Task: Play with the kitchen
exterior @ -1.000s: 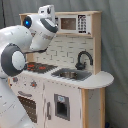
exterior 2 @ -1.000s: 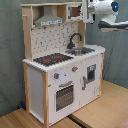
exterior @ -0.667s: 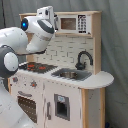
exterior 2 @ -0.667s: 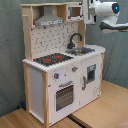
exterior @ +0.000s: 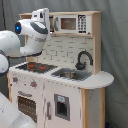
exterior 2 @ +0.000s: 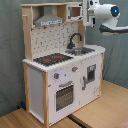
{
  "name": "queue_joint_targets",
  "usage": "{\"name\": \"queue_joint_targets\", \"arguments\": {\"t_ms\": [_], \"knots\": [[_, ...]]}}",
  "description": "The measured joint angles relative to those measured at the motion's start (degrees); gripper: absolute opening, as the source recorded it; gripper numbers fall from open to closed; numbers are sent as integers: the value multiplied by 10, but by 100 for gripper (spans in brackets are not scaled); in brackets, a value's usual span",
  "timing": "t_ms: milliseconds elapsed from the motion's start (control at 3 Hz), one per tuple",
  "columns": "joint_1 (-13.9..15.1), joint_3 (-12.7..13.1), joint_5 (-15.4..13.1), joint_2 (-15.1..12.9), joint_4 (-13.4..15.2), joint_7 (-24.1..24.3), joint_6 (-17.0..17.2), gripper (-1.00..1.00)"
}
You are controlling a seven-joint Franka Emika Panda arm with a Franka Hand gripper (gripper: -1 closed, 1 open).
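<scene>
Kitchen (exterior: 65,92) (exterior 2: 60,75): matt white panels, pale wood.

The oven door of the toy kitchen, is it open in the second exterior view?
No, the oven door sits shut, flush with the white front of the kitchen.

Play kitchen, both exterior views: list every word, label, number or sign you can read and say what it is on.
No text can be read.
Microwave keypad on the kitchen: marks too blurred to read.
Knobs below the stovetop: no readable markings.
Robot arm: no readable label in either view.
</scene>
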State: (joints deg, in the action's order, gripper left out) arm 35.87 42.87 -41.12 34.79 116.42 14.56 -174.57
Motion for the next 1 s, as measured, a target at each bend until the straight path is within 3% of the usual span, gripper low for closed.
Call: {"name": "queue_joint_targets", "arguments": {"t_ms": [1000], "knots": [[100, 50, 0, 96, 4, 113, 4, 100]]}}
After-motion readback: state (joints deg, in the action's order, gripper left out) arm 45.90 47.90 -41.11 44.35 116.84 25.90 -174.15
